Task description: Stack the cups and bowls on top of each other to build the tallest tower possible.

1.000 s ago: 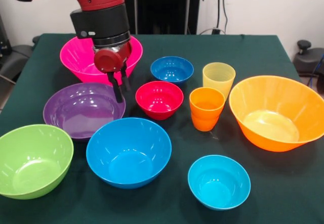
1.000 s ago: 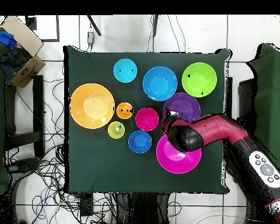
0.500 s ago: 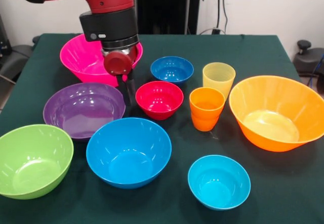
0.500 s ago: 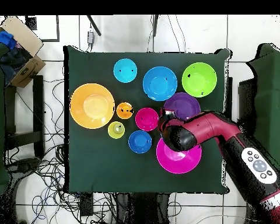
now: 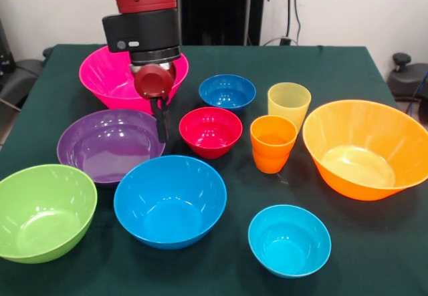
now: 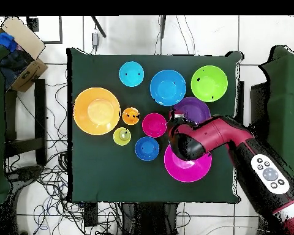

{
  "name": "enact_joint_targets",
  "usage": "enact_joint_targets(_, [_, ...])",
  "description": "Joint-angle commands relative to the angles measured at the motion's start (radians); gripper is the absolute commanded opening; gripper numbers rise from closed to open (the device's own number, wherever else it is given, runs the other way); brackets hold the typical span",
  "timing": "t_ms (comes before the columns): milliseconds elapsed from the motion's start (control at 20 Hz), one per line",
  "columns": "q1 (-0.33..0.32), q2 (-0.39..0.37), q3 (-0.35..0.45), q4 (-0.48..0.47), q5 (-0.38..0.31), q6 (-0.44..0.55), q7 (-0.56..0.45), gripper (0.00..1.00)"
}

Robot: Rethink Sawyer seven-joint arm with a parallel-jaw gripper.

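Worktop [image 5: 348,69]: dark green cloth, matte, flat. Nothing is stacked yet; every vessel sits singly. Orange bowl [image 5: 364,148], the widest, glossy with flared walls, at the right. Pink bowl [image 5: 107,75], equally large, at the far left, partly behind the arm. Purple bowl [image 5: 107,143] lies nearer, left of centre; green bowl [image 5: 41,210] at the near left corner; sky blue bowl [image 5: 169,199] near centre. Smaller: red bowl [image 5: 210,130] in the middle, dark blue bowl [image 5: 227,91] beyond it, cyan bowl [image 5: 289,240] near right. Yellow cup [image 5: 289,104], translucent and tapered, stands just behind the orange cup [image 5: 273,142], opaque with a stepped base; they appear almost touching. All are smooth hard plastic. The tool [image 5: 159,118] hangs low between the purple and red bowls, by the purple bowl's right rim, and holds nothing; its fingers show as a single dark line, so whether they are apart or together cannot be told. Risks, in my judgement: thin glossy rims may slip from a pinch; the vessels are crowded, so a descent here could nudge the red bowl; the light cups could tip if bumped.
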State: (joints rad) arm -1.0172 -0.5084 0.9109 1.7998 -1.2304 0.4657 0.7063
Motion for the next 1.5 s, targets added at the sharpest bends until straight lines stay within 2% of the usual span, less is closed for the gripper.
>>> enact_joint_targets(50, [0.085, -0.054, -0.116, -0.042, -0.115, -0.073, 0.106, 1.00])
enact_joint_targets(250, [0.115, -0.075, -0.157, -0.053, -0.147, -0.122, 0.149, 1.00])
enact_joint_targets(400, [0.167, -0.102, -0.215, -0.067, -0.192, -0.164, 0.224, 1.00])
enact_joint_targets(500, [0.183, -0.101, -0.237, -0.077, -0.182, -0.155, 0.229, 1.00])
enact_joint_targets(600, [0.177, -0.090, -0.242, -0.076, -0.120, -0.115, 0.189, 1.00])
enact_joint_targets(750, [0.166, -0.029, -0.243, -0.090, 0.041, 0.010, 0.150, 1.00])
enact_joint_targets(800, [0.170, -0.020, -0.247, -0.092, 0.059, 0.020, 0.138, 1.00])
enact_joint_targets(850, [0.171, -0.010, -0.244, -0.091, 0.055, 0.014, 0.104, 1.00])
enact_joint_targets(900, [0.194, -0.003, -0.254, -0.104, 0.016, 0.009, 0.060, 1.00])
enact_joint_targets(950, [0.227, -0.002, -0.270, -0.116, -0.057, -0.001, 0.001, 1.00])
enact_joint_targets(1000, [0.254, -0.003, -0.284, -0.124, -0.099, 0.025, -0.067, 1.00])
enact_joint_targets(1050, [0.234, 0.026, -0.259, -0.129, 0.000, 0.090, -0.105, 1.00])
enact_joint_targets(1100, [0.219, 0.048, -0.252, -0.130, 0.095, 0.118, -0.036, 1.00])
enact_joint_targets(1150, [0.207, 0.097, -0.255, -0.135, 0.293, 0.129, 0.226, 1.00])
enact_joint_targets(1250, [0.218, 0.126, -0.273, -0.135, 0.430, 0.144, 0.385, 1.00])
enact_joint_targets(1350, [0.202, 0.146, -0.269, -0.102, 0.544, 0.103, 0.459, 1.00])
enact_joint_targets(1500, [0.230, 0.126, -0.309, -0.080, 0.596, 0.032, 0.474, 1.00])
